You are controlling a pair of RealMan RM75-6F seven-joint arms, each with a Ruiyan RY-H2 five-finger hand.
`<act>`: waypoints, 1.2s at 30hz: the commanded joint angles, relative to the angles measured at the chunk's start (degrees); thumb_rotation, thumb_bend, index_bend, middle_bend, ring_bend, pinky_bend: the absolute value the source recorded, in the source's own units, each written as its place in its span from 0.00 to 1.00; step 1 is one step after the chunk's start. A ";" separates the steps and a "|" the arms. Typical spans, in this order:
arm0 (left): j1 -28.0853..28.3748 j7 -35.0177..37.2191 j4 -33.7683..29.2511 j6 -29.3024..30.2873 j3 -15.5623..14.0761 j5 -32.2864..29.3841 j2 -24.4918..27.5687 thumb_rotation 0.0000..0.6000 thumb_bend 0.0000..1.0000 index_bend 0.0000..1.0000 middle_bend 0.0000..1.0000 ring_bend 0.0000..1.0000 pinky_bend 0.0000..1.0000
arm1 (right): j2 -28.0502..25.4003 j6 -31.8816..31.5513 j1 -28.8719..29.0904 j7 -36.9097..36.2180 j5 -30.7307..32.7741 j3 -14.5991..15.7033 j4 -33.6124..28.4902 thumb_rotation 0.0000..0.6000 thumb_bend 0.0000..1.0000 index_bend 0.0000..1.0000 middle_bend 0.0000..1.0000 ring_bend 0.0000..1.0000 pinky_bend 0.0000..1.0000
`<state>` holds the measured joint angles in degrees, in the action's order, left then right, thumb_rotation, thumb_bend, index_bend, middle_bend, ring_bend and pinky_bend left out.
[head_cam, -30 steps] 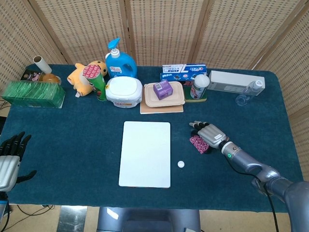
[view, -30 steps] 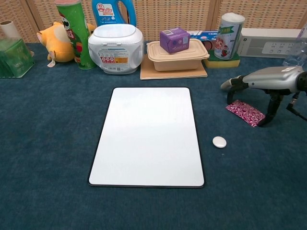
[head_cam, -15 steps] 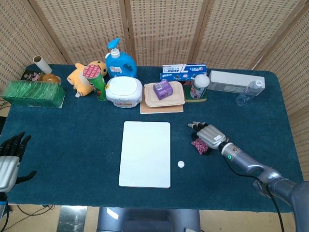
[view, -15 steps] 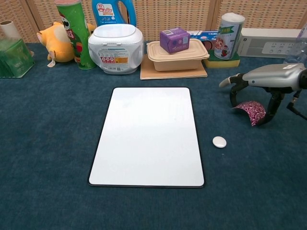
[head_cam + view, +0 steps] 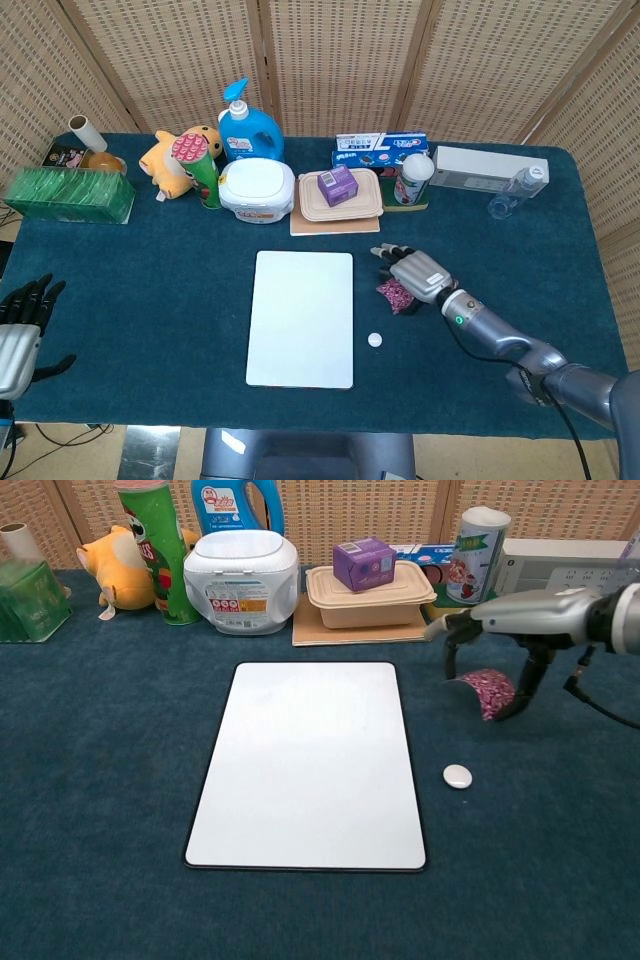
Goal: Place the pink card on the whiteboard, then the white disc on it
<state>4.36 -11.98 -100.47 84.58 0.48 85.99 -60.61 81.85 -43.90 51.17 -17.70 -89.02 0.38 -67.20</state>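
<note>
Pink card [image 5: 484,689], patterned and bowed into a curve, hangs pinched under the right hand [image 5: 505,630], lifted off the dark blue cloth just right of the whiteboard [image 5: 310,765]. White disc [image 5: 457,776] lies on the cloth beside the whiteboard's right edge, near the card but apart from it. Along the back stand a green container [image 5: 68,194], a plush toy [image 5: 175,158], a green tube can [image 5: 158,550], a blue pump bottle [image 5: 248,125], a white wipes tub [image 5: 240,580], a beige lunchbox [image 5: 367,595] with a small purple box [image 5: 363,562] on its lid, a blue carton [image 5: 375,150], a white-capped can [image 5: 474,555], a white box [image 5: 490,166] and a clear bottle [image 5: 515,190]; their labels are too small to read. The right arm reaches in from the right, palm down, thumb and fingers pointing downward around the card. The left hand [image 5: 18,335] hovers above the table's left edge holding nothing, fingers apart.
</note>
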 commanded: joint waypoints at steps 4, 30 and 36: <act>-0.81 2.62 0.64 1.54 -0.74 2.03 0.84 1.00 0.08 0.00 0.00 0.00 0.07 | 2.35 4.51 2.83 8.81 9.41 -6.33 -6.78 1.00 0.18 0.38 0.07 0.03 0.18; -1.30 7.65 1.86 2.40 -1.55 4.70 2.59 1.00 0.08 0.00 0.00 0.00 0.07 | 13.66 -0.35 7.69 39.70 42.55 -10.38 -14.78 1.00 0.20 0.35 0.07 0.02 0.18; -1.44 8.32 2.02 2.65 -1.59 4.97 2.79 1.00 0.08 0.00 0.00 0.00 0.07 | 14.59 -2.91 8.32 43.16 47.00 -10.46 -16.40 1.00 0.20 0.27 0.07 0.00 0.16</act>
<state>2.93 -3.68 -98.47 87.21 -1.11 90.93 -57.84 96.03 -46.20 59.17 24.54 -43.01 -10.06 -83.01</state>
